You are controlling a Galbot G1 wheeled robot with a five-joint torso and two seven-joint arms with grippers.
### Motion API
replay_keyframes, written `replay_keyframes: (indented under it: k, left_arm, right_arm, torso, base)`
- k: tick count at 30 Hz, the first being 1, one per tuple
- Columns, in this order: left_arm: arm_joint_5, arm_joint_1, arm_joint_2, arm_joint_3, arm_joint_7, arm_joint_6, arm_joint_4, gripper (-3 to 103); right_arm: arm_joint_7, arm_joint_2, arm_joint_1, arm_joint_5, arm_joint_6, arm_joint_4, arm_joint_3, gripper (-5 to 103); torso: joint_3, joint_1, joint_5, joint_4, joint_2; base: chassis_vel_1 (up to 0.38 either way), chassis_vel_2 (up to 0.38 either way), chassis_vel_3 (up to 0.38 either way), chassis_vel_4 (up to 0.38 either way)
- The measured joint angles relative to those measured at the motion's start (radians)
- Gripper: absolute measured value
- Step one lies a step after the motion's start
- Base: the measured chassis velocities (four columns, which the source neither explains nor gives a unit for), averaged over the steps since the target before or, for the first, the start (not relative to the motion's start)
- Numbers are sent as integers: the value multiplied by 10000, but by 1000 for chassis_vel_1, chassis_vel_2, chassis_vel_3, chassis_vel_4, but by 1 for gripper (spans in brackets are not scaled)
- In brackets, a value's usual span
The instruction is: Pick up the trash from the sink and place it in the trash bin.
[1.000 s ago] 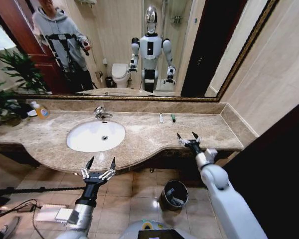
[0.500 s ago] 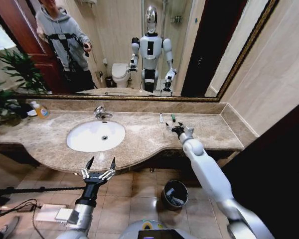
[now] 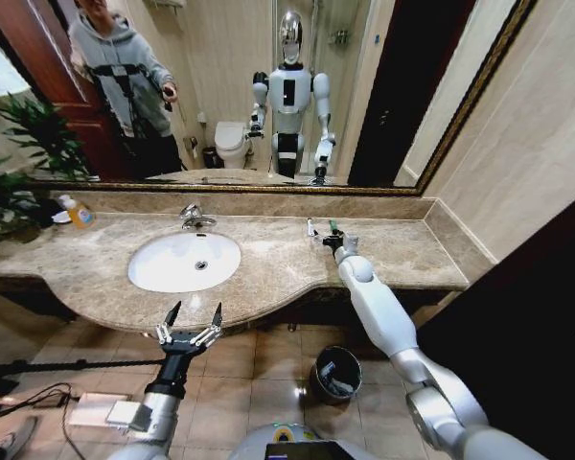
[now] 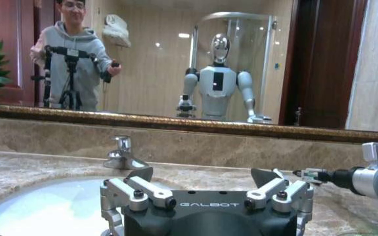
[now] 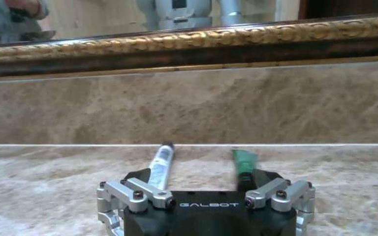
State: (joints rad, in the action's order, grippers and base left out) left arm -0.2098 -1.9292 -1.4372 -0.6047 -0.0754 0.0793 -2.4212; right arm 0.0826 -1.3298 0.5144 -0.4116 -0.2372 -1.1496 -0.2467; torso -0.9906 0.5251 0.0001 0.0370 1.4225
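Two pieces of trash lie on the beige countertop (image 3: 268,273) right of the sink (image 3: 163,273), near the back wall: a white tube (image 3: 310,227) and a dark green tube (image 3: 333,226). My right gripper (image 3: 328,239) is stretched out over the counter just in front of them. In the right wrist view it (image 5: 202,178) is open, with the white tube (image 5: 161,160) and the green tube (image 5: 243,161) close ahead of its fingertips, nothing gripped. My left gripper (image 3: 192,321) hangs open below the counter's front edge, facing the sink (image 4: 31,209). The trash bin (image 3: 334,374) stands on the floor.
A chrome faucet (image 3: 194,218) rises behind the basin. An orange-liquid bottle (image 3: 79,213) and a plant (image 3: 24,163) sit at the far left. A gold-framed mirror (image 3: 268,187) backs the counter. Cables and a white box (image 3: 96,410) lie on the floor.
My right arm swung from the counter's front right edge inward and back, up to the two tubes near the wall. The left arm has not moved.
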Motion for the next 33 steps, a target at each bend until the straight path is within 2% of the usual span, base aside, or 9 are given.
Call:
replay_keyframes:
  k: [8,22,24,26,27,29,31,32,33]
  left_arm:
    - [1,0,1,0,0,0,0,100]
    - [0,0,0,0,0,0,0,100]
    - [0,0,0,0,0,0,0,100]
    - [0,0,0,0,0,0,0,100]
    - [0,0,0,0,0,0,0,100]
    - [1,0,0,0,0,0,1,100]
    - [0,-1,0,0,0,0,0,100]
    - [0,0,0,0,0,0,0,100]
    - [0,0,0,0,0,0,0,100]
  right_arm:
    - [8,327,134,160,123,229,-614,100]
    - [-368,-228,-805,243,478,1869,-494,102]
    - [-438,-343,-1049,440,715,2312,-504,98]
    - [-483,-394,-1160,561,831,2560,-517,88]
    - [-483,-394,-1160,561,831,2560,-517,88]
    - [-518,-415,-1190,594,859,2666,-521,77]
    - [-525,-414,-1190,594,859,2669,-521,77]
    - [-553,-410,-1188,597,859,2679,-520,71]
    - [-575,-398,-1156,601,861,2687,-510,55]
  torso:
    - [1,-2,0,-9,2]
    - [0,-1,-1,-2,1]
    - [0,-1,-1,-1,1]
    - [0,-1,-1,-2,1]
    - [0,-1,-1,-2,1]
    - [0,-1,-1,-2,1]
    - [0,-1,-1,-3,1]
    - [1,-1,-1,-3,1]
    - [1,-1,-3,-3,2]
  base:
    - [0,0,0,0]
    - [0,0,0,0]
    - [0,0,0,0]
    - [0,0,0,0]
    - [0,0,0,0]
    - [0,0,0,0]
    - [0,0,0,0]
    - [0,0,0,0]
    - [0,0,0,0]
